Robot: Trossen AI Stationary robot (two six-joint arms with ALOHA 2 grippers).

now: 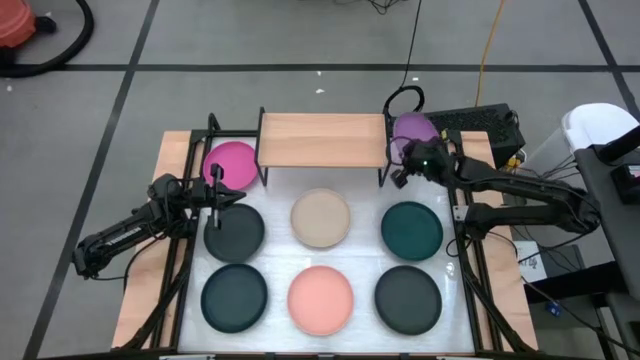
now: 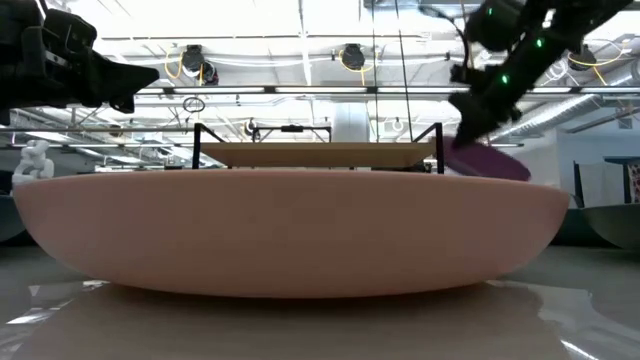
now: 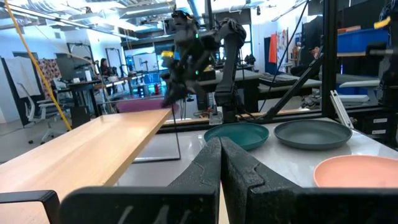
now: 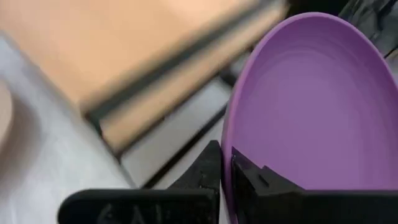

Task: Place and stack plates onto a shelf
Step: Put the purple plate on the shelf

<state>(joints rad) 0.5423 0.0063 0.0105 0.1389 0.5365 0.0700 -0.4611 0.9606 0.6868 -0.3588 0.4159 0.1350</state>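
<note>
The light-wood shelf (image 1: 320, 138) stands at the table's far side. My right gripper (image 1: 403, 158) is at the shelf's right end, shut on the purple plate (image 1: 414, 129). In the low view that plate (image 2: 492, 161) is off the table and tilted. The magenta plate (image 1: 234, 163) lies to the left of the shelf. My left gripper (image 1: 217, 196) is shut on nothing (image 3: 220, 142), between the magenta plate and a dark grey plate (image 1: 234, 228). On the white top lie the beige (image 1: 321, 217), teal (image 1: 411, 227), dark teal (image 1: 234, 296), salmon (image 1: 321, 298) and dark grey (image 1: 408, 298) plates. My right gripper pinches the purple plate's rim (image 4: 227, 163) on the side towards the table's near edge, with one finger inside the bowl (image 4: 252, 174) and one outside (image 4: 208, 165). The plate is lifted clear and tilted, reaching past the fingers beside the shelf's right legs.
The shelf's black metal legs (image 1: 386, 165) stand close to the held plate. A black frame post (image 1: 212, 125) rises behind the magenta plate. A black box and cables (image 1: 480, 125) sit at the far right corner. Wooden strips (image 1: 150, 270) edge the table.
</note>
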